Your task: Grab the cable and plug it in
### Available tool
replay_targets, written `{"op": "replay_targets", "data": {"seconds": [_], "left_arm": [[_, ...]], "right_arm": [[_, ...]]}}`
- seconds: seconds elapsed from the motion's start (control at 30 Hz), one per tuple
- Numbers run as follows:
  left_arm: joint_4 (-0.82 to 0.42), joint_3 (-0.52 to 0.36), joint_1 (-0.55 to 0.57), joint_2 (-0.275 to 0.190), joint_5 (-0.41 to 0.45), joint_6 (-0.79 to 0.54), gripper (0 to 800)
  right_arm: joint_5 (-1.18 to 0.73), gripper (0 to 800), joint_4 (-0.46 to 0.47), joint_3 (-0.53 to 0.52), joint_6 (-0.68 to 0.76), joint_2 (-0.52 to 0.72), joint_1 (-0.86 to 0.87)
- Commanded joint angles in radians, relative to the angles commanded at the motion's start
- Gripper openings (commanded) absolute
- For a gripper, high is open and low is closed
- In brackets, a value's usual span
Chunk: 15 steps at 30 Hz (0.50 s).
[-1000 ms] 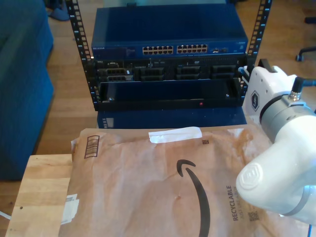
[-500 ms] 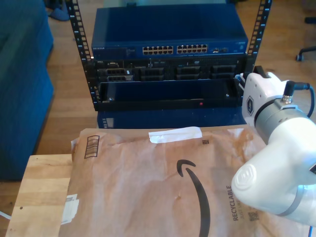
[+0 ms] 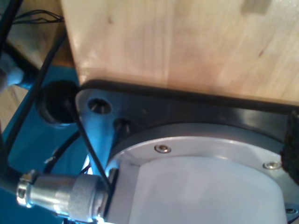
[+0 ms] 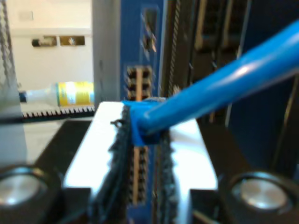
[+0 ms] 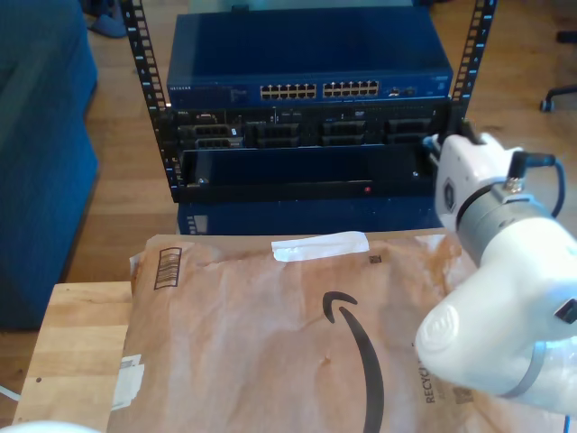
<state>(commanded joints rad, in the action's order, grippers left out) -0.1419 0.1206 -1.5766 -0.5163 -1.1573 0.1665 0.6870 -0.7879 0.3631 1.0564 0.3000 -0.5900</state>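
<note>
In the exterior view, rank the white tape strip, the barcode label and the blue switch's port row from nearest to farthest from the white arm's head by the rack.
1. Port row, up on the blue switch, toward the exterior view's left of the arm's head.
2. Tape strip, on the brown mailer, lower and further left.
3. Barcode label, at the mailer's far left edge.

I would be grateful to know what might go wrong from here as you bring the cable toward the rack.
My second gripper pinches the blue cable close to its plug end, so it may twist or slip between the pads on contact. The ports ahead look blurred, so I might misalign and jam the plug against the switch. In the exterior view the arm hides the cable, making alignment harder to check.
</note>
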Motion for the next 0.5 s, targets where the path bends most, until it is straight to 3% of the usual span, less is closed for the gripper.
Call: {"op": "replay_targets", "data": {"seconds": [0.2, 0.37, 0.5], "left_arm": [[0.0, 0.0, 0.0, 0.0, -0.002, 0.0, 800], [0.0, 0.0, 0.0, 0.0, -0.002, 0.0, 800], [0.0, 0.0, 0.0, 0.0, -0.002, 0.0, 800]], "right_arm": [[0.017, 2, 0.008, 0.025, -0.003, -0.041, -0.028], [0.015, 2, 0.003, 0.17, -0.018, -0.124, -0.084], [0.017, 2, 0.009, 0.259, -0.018, -0.272, -0.094]]}}
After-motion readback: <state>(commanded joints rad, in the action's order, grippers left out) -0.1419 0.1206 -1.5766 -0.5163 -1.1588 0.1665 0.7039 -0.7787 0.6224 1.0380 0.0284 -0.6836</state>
